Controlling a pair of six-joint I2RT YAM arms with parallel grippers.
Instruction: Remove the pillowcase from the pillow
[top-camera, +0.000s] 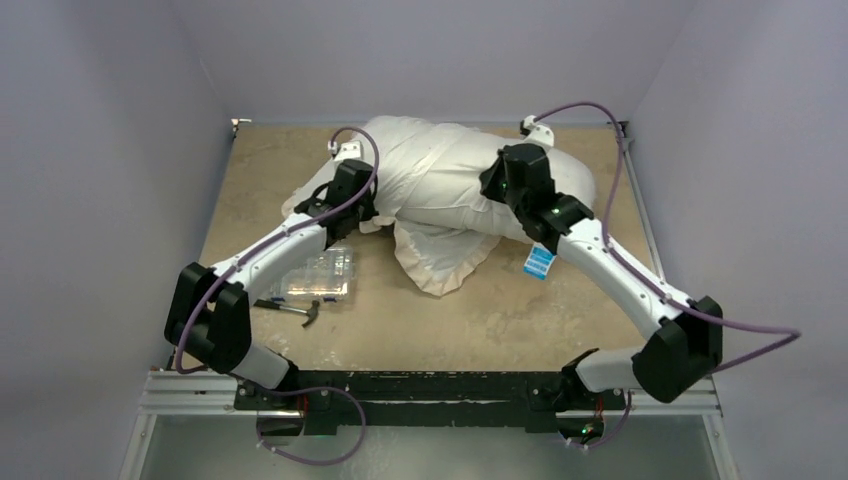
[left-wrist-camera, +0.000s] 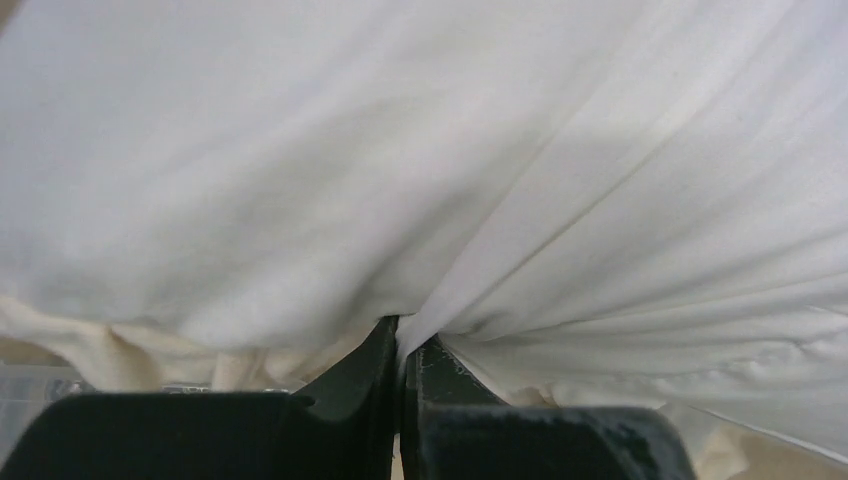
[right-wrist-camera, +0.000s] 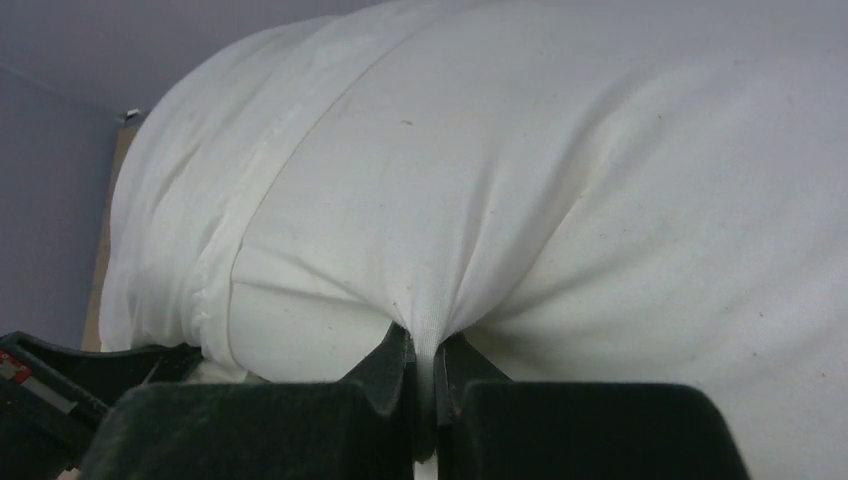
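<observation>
1. Table (top-camera: 560, 310) of tan board fills the floor of the grey-walled cell, with both arm bases at its near edge
2. Pillow (top-camera: 575, 185), plump and plain white, lies across the far middle of the table. Its right part is bare, while its left part sits inside the cover. In the right wrist view the pillow (right-wrist-camera: 620, 200) bulges up just beyond the fingers
3. Pillowcase (top-camera: 420, 170) wraps the left part of the pillow, showing its white side. Its cream frill (top-camera: 440, 268) spills toward the near side onto the table. A hem band marks the edge of the pillowcase (right-wrist-camera: 180, 200) across the pillow, and in the left wrist view the pillowcase (left-wrist-camera: 300, 150) hangs in taut folds
4. Left gripper (top-camera: 362, 205) is at the left end of the bundle. In its own view the left gripper (left-wrist-camera: 400, 345) is clamped on a pinch of pillowcase fabric
5. Right gripper (top-camera: 497, 185) rests on top of the pillow, and the right gripper (right-wrist-camera: 425, 350) is closed tight on a pucker of the pillow's cloth
6. Clear plastic box (top-camera: 318, 275) lies under the left arm
7. Small hammer (top-camera: 300, 310) lies just nearer than the box
8. Blue-and-white tag (top-camera: 539, 262) shows beside the right forearm
</observation>
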